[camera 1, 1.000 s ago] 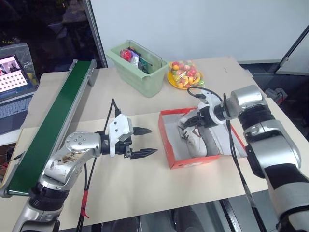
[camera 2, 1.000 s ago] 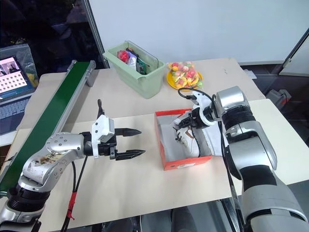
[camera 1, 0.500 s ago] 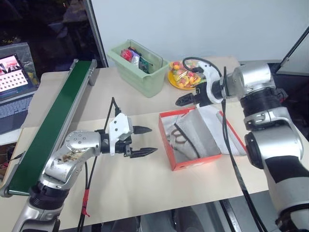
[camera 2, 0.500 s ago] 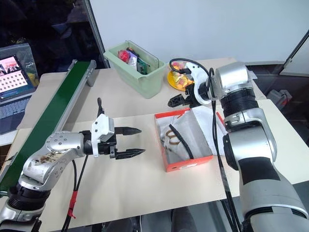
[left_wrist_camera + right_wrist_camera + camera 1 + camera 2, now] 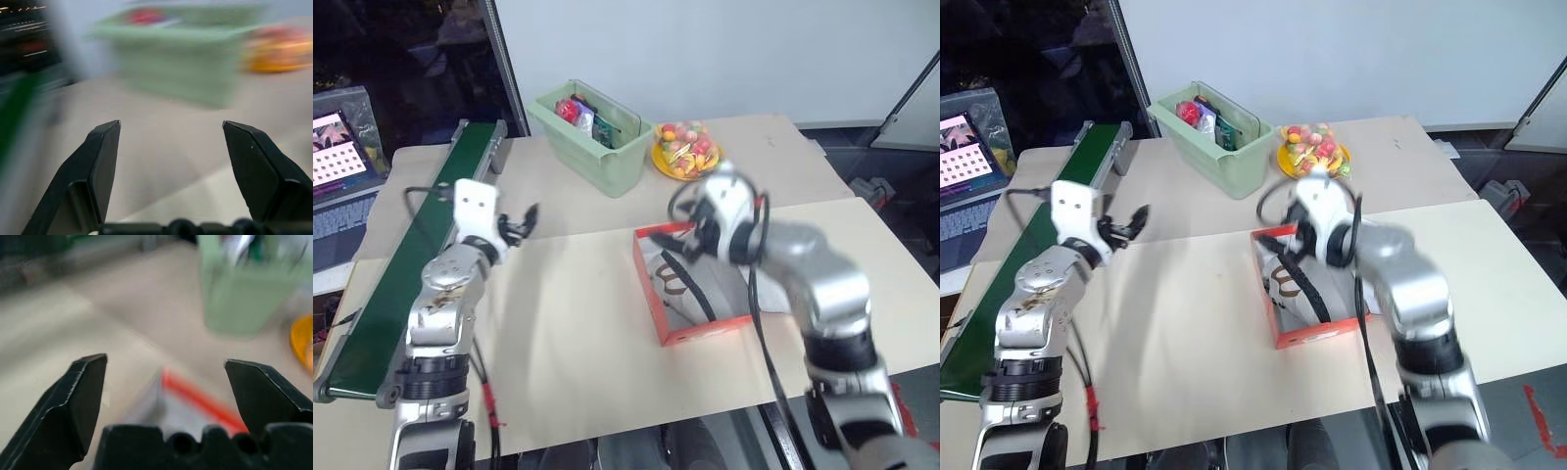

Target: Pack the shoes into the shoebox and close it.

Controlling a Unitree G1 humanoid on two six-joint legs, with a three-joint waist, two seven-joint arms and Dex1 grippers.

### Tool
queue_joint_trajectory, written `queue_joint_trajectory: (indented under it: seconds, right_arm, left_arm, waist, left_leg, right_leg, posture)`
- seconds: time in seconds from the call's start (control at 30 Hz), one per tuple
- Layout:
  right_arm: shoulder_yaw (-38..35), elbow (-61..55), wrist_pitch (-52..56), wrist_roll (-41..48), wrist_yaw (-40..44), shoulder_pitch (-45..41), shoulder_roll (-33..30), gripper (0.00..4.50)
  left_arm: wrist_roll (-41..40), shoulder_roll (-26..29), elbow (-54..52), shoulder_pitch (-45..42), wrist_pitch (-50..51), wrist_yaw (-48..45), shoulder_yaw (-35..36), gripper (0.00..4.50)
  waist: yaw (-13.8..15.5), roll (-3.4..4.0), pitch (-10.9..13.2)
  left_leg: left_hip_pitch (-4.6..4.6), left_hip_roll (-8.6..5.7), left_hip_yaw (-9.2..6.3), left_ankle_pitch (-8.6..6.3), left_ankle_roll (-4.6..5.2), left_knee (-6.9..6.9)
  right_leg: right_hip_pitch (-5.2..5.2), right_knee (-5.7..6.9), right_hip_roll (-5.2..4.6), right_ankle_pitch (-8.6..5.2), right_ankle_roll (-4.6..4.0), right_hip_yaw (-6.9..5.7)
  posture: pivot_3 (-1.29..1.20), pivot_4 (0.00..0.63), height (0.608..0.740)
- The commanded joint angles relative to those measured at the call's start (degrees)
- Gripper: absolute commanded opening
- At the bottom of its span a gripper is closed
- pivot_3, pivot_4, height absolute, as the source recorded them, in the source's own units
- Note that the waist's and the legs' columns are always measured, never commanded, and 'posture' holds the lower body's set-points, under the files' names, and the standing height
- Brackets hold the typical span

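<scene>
The red-orange shoebox [image 5: 658,315] stands open on the table right of centre. Inside it lies an off-white shoe [image 5: 674,286], with dark markings and a black sole edge showing. My right arm hangs blurred over the box and hides its lid. The right gripper [image 5: 166,363] is open and empty above the box's far red edge, pointing toward the green bin. At the left, my left gripper [image 5: 523,219] is raised beside the conveyor, far from the box. It is open and holds nothing, as the left wrist view shows [image 5: 171,125].
A green conveyor belt [image 5: 411,264] runs along the table's left side, with a laptop [image 5: 337,162] beyond it. A pale green bin [image 5: 592,137] of small items and a yellow plate of colourful pieces [image 5: 685,152] stand at the back.
The right gripper left the shoe in the box, rose past the far edge and came back over the box, wider open. The left arm swung away to the left, now pointing forward.
</scene>
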Motion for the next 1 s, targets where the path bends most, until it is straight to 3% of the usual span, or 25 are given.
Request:
queue_joint_trajectory:
  seconds: [0.03, 0.23, 0.37, 0.5, 1.0]
  right_arm:
    - [4.4, -6.3, -7.4, -7.0, -8.3, 6.4, 1.9, 4.49]
    - [1.4, -7.4, -7.1, -7.2, -14.4, 9.5, 8.4, 4.49]
    - [0.1, -6.9, -8.3, -6.2, -14.9, 9.5, 9.7, 4.5]
    - [-1.5, -6.7, -9.7, -3.5, -13.5, 9.2, 11.2, 4.5]
    - [-2.2, -3.3, -12.0, -4.4, -13.9, 7.6, 9.7, 4.5]
  left_arm:
    - [3.2, 0.6, -2.1, 3.9, -1.3, 5.9, 5.0, 3.57]
    - [2.8, 3.1, -0.2, 6.0, -2.8, 5.3, 8.9, 3.57]
    - [2.2, 4.9, 3.3, 5.4, -5.4, 4.9, 11.0, 4.44]
    - [2.1, 5.8, 5.0, 4.7, -6.7, 4.4, 11.1, 4.44]
    - [3.7, 6.4, 7.6, 3.1, -6.6, 5.6, 10.3, 4.44]
  waist:
    - [0.0, -0.07, 0.0]
    - [0.4, -0.16, 0.0]
    - [0.5, -0.16, 0.0]
    - [0.4, -0.16, 0.0]
    - [0.4, -0.16, 0.0]
  left_leg:
    - [0.05, -0.02, 0.01, 0.01, -0.01, 0.01]
    - [0.28, -0.06, 0.06, 0.17, -0.3, 0.02]
    - [1.02, -0.01, 0.09, 0.2, -0.34, -0.02]
    - [1.26, 0.08, 0.02, 0.18, -0.31, -0.05]
    - [1.22, 0.1, 0.0, 0.12, -0.23, -0.2]
  right_leg:
    - [0.01, 0.07, -0.02, 0.0, 0.0, 0.02]
    - [0.15, 0.18, 0.0, 0.04, -0.08, -0.04]
    - [0.95, 0.04, 0.05, 0.01, -0.09, -0.29]
    - [1.36, -0.26, 0.14, 0.01, -0.09, -0.41]
    - [1.38, -0.52, 0.15, 0.0, -0.09, -0.44]
  posture:
    - [0.0, 0.15, 0.74]
    - [0.0, 0.15, 0.74]
    - [0.0, 0.15, 0.74]
    - [0.0, 0.15, 0.74]
    - [0.0, 0.15, 0.74]
